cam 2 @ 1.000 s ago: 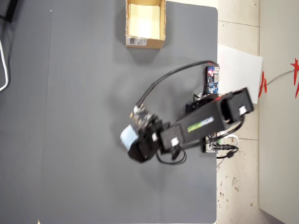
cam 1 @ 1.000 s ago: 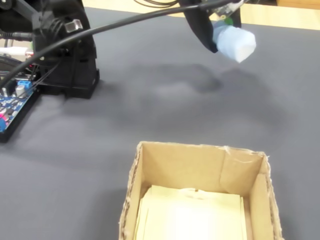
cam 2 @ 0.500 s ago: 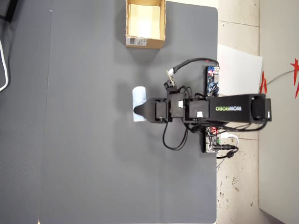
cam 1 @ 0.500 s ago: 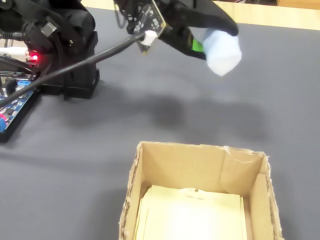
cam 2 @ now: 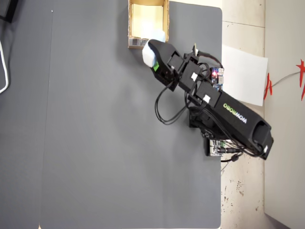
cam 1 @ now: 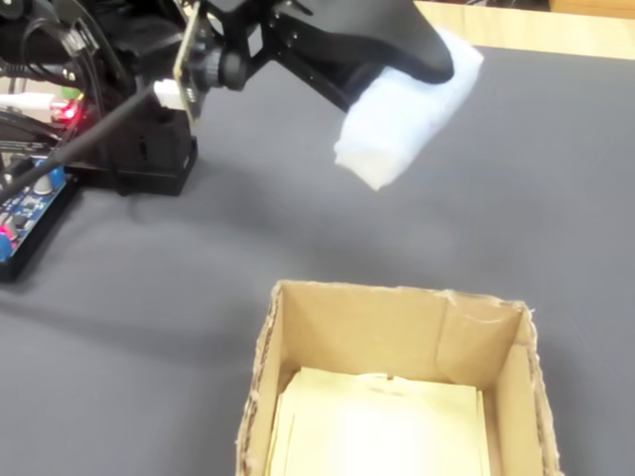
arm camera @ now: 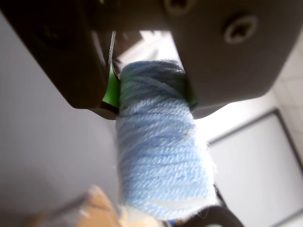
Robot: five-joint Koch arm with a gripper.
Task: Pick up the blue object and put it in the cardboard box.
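A: One blue object (cam 1: pixel 402 104), pale, wound like yarn in the wrist view (arm camera: pixel 161 156). Where's it at?

B: Pinched in the fingers (arm camera: pixel 151 94), one each side of its top end, rest hanging free below. Off the worktop (cam 1: pixel 516 198), clear air under it in the fixed view.

A: And vs the cardboard box (cam 1: pixel 298 347)?

B: Overhead view puts the object (cam 2: pixel 150 56) at the box's (cam 2: pixel 129 19) near wall, by the corner on the view's right, just past the label (cam 2: pixel 139 43). Looks partly over the rim, but I can't tell if it's fully above the opening. Fixed view shows it up high, short of the box, so prob not all the way in yet.

A: So progress?

B: Pick-up done, carry mostly done, I'd say. Left: nudge a bit further over the opening, lower, let go. Box floor's got pale yellow sheets on it, blue object not inside yet.

A: Anything else nearby?

B: Arm base (cam 1: pixel 139 149) and a circuit board (cam 1: pixel 25 203) at the view's left, well apart from the box.
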